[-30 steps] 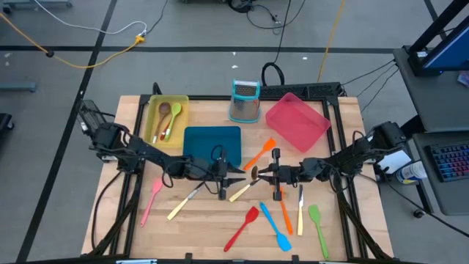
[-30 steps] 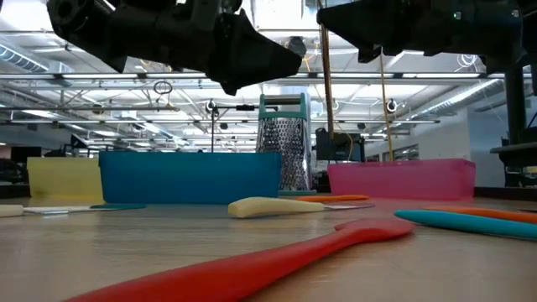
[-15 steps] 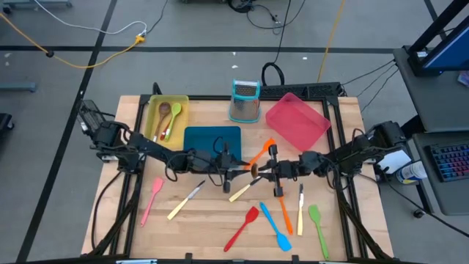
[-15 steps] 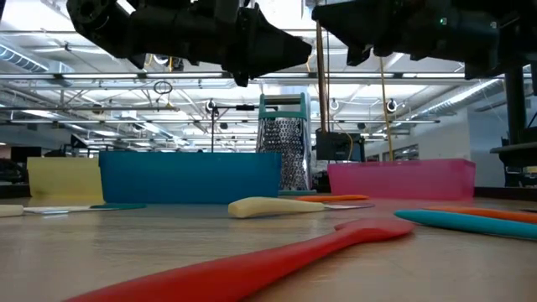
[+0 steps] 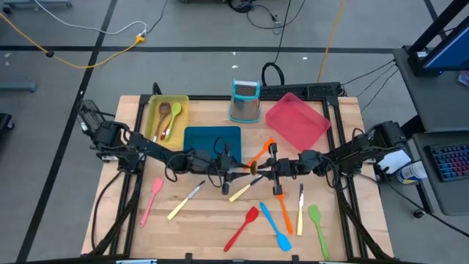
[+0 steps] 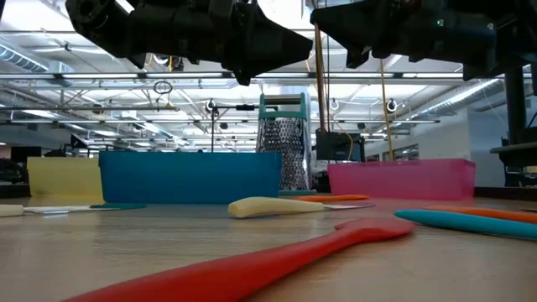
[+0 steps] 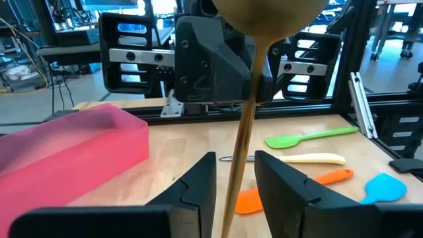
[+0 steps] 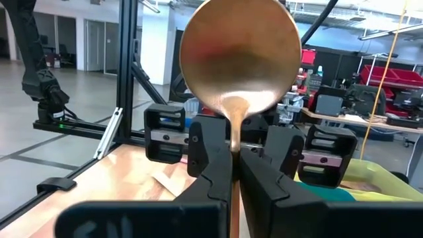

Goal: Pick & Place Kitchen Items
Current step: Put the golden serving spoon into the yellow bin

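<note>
Mid-table: right gripper (image 5: pixel 258 169) clamps wooden spoon (image 8: pixel 239 66); left gripper (image 5: pixel 242 171) facing.

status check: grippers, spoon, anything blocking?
Right gripper shut on wooden spoon, mid-table. Left gripper open, fingers either side of its handle. Nothing between them.

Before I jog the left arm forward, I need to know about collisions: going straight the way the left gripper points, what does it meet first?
The wooden spoon standing between the left gripper fingers, held by the right gripper, which faces it just behind; depth is hard to judge.
</note>
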Robot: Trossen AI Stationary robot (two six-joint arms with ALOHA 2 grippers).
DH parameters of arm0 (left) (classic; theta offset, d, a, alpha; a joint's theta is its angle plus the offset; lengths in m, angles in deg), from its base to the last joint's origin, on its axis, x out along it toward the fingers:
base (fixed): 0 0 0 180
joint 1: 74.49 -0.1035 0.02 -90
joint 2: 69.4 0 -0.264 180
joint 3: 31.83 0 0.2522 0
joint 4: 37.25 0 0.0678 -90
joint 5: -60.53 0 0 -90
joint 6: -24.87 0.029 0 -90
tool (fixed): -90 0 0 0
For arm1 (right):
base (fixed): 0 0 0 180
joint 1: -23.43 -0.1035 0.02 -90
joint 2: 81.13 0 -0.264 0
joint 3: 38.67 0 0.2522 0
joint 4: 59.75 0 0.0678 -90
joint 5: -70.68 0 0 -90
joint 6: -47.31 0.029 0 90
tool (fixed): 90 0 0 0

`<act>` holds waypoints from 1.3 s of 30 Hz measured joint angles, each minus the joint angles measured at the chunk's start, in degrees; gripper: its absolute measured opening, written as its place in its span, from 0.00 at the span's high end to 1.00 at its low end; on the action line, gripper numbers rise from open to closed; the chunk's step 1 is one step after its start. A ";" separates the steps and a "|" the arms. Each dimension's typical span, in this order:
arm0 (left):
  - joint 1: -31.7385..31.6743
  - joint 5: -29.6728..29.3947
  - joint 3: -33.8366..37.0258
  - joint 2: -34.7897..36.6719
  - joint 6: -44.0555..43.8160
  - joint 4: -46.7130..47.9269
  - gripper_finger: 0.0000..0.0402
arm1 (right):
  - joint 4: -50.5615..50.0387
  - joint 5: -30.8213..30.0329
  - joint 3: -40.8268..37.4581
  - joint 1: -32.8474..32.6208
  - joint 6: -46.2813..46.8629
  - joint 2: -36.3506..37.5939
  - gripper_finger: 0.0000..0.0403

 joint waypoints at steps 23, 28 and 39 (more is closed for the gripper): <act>-0.25 1.64 -3.07 -2.48 0.26 -0.91 0.73 | -0.44 -0.17 0.00 0.00 0.89 0.00 0.98; -0.44 -0.70 -4.46 -5.49 0.66 -0.63 0.73 | -1.04 -0.25 -0.02 0.00 0.84 0.02 0.98; 0.00 -2.62 -4.68 -5.53 1.52 -0.16 0.86 | -1.33 -0.47 -0.02 0.02 0.92 0.02 0.98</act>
